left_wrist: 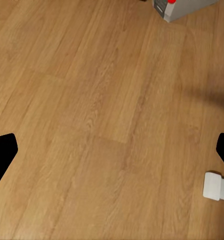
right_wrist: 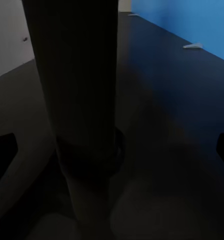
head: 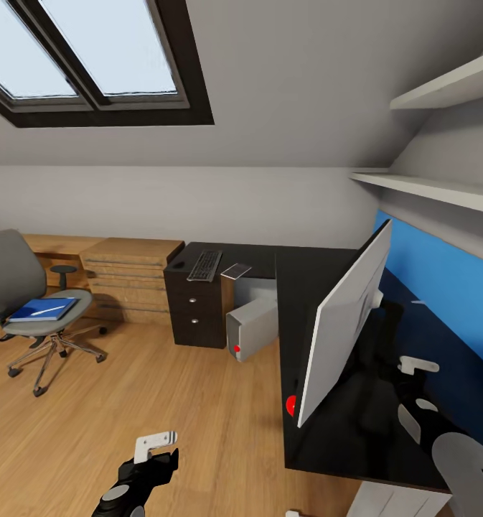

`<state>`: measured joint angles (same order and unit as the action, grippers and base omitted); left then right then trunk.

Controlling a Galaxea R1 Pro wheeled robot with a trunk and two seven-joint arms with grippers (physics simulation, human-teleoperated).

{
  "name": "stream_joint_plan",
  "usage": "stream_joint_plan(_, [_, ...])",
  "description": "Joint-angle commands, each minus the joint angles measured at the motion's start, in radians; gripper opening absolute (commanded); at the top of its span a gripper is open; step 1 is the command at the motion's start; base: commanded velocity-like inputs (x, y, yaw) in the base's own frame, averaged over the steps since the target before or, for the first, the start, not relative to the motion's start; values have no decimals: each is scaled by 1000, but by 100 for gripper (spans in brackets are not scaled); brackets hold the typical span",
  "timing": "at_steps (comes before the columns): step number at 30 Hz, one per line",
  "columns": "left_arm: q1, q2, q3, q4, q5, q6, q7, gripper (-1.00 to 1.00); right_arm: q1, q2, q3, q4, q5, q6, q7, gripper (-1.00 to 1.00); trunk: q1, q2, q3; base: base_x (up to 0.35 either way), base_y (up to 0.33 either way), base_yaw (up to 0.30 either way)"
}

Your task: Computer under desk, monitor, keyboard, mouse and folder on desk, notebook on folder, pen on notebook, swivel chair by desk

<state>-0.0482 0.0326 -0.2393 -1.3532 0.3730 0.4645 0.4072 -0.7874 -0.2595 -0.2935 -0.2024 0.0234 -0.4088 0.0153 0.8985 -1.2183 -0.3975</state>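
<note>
- My left gripper (head: 157, 446) hangs over the wooden floor (head: 126, 402), fingers apart, holding nothing.
- My right gripper (head: 413, 391) is over the desk (head: 306, 301), close behind the monitor (head: 345, 323); fingers spread, the stem between them.
- The keyboard (head: 205, 265) and notebook (head: 235, 271) lie at the desk's far left end.
- The computer (head: 252, 329) stands under the desk's edge.
- The folder (head: 44, 309), pen (head: 46, 309) on it, lies on the swivel chair (head: 26, 301).

Monitor: wide flat screen (head: 345, 323), pale back facing the camera, upright on black-topped L-shaped desk (head: 306, 269).
Keyboard: slim dark-keyed board (head: 205, 265), on the desk's far wing.
Notebook: thin glossy grey booklet (head: 235, 271), beside keyboard.
Computer: silver-grey tower case (head: 252, 329), upright, under desk edge.
Folder: flat bright blue rectangle (head: 44, 309), on grey upholstered swivel chair (head: 11, 276) seat.
</note>
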Motion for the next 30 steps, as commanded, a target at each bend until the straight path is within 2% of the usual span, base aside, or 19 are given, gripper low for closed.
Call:
stream_joint_plan(1, [-1,1,-3,-1,10,2,10,100,-1,0,-4,1,3,-4,2,100,0,-1,-1,0,0,0])
stream_joint_plan(12, [-1,1,-5,-1,10,-1,11,100,-1,2,-2,0,6,-8,5,100,0,-1,-1,65,0,0])
stream_joint_plan(19, [-1,1,-18,-1,10,-1,12,100,-1,2,26,0,6,-8,5,100,0,-1,-1,33,0,0])
stream_joint_plan(30, [-1,1,-18,-1,10,-1,12,100,-1,1,33,0,6,-7,3,100,0,-1,-1,80,0,0])
